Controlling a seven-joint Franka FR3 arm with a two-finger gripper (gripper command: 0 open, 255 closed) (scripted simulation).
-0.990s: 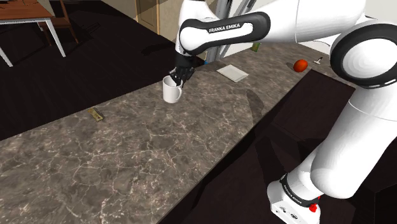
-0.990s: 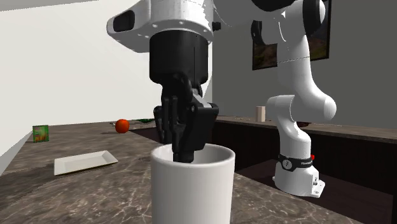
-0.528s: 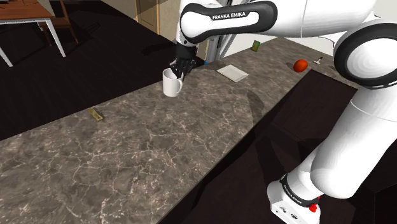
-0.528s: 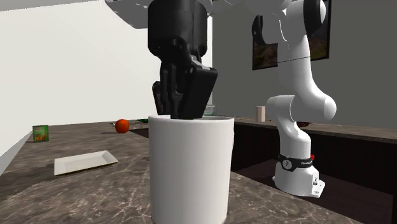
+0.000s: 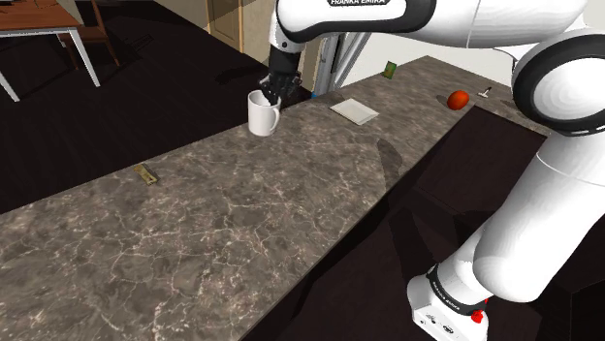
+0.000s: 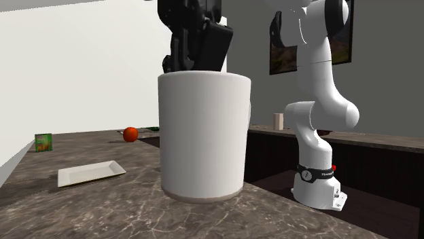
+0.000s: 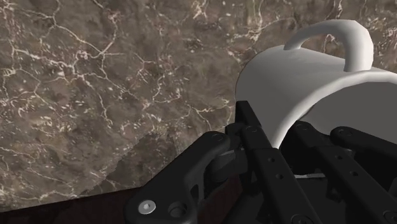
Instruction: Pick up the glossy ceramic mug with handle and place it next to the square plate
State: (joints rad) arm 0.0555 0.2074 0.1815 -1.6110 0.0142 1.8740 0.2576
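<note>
**Mug pinched by its rim, plate waiting along the worktop**

The jaws are closed on the white mug (image 5: 262,115), one finger inside the cup and the other outside, pinching the wall just below the rim. In the wrist view the wall runs between the two black fingers. The handle (image 7: 331,37) sits on the far side of the cup, away from them. The grip looks sensible. The body seems too wide to span, the thin wall suits a narrow pinch, and keeping off the handle lets the cup hang upright.

The mug is upright near the far edge of the dark veined worktop (image 5: 242,223), under the arm (image 5: 349,15) that reaches down to it. In the second exterior view its base looks well clear of the surface.

The square white plate (image 5: 354,111) lies flat, well apart from the mug towards the shoulder view's right, with bare worktop between them. The carry therefore looks like a short sideways one, ending beside the plate and not on it. A glossy wall may slip in so small a pinch, so a low, level move seems wise. An orange-red round thing (image 5: 459,99) and a green box (image 5: 390,68) lie beyond the plate, clear of that path.
</note>
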